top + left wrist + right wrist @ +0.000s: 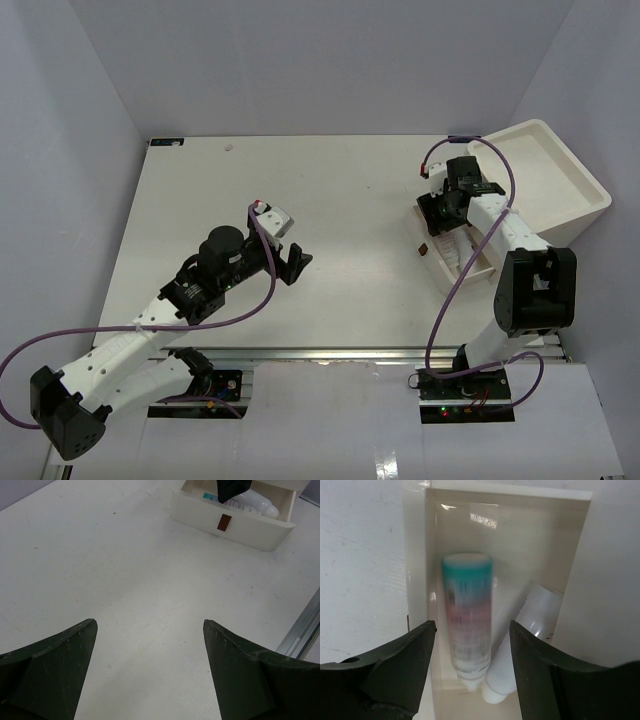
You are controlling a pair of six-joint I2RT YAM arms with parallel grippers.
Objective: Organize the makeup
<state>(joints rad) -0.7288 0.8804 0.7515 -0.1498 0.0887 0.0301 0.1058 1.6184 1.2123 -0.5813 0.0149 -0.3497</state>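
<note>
A pink tube with a teal cap (467, 615) and a white tube (525, 640) lie side by side in a small cream open tray (510, 525). The pink tube looks blurred. My right gripper (472, 624) is open just above the two tubes, with nothing between its fingers. In the top view it (440, 215) hangs over the tray (470, 268). My left gripper (149, 622) is open and empty over bare table, mid-left in the top view (293, 262). The clear packets and tan sponges are out of view.
A big white bin (545, 175) stands at the back right, right behind the small tray. The tray's left wall carries a small brown tag (225, 523). A metal rail (300, 627) runs along the table's near edge.
</note>
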